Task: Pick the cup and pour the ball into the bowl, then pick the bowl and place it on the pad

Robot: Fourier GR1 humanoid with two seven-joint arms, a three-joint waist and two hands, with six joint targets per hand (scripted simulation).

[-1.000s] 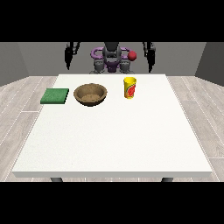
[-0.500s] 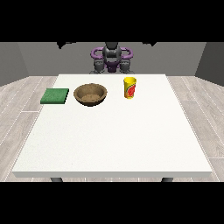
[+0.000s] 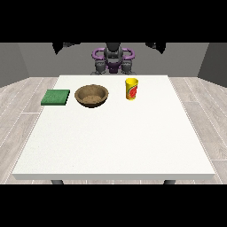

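A single camera faces me from across the white surface (image 3: 115,146), set high and well back, my torso (image 3: 113,57) small at the far edge.

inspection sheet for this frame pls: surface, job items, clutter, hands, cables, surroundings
Surface: white table, flat, near half bare.
Cup: yellow cup upright, at the far side, right of centre; the ball cannot be seen from this view.
Bowl: brown bowl upright, left of the cup and apart from it; nothing seen inside.
Pad: green pad flat near the left edge, left of the bowl, nothing on it.
Clutter: nothing seen.
Hands: raised to the view's top edge on both sides; only dark parts show there, fingers cannot be told. Neither touches anything.
Cables: nothing seen.
Surroundings: robot torso behind the far edge, grey plank floor, grey walls.
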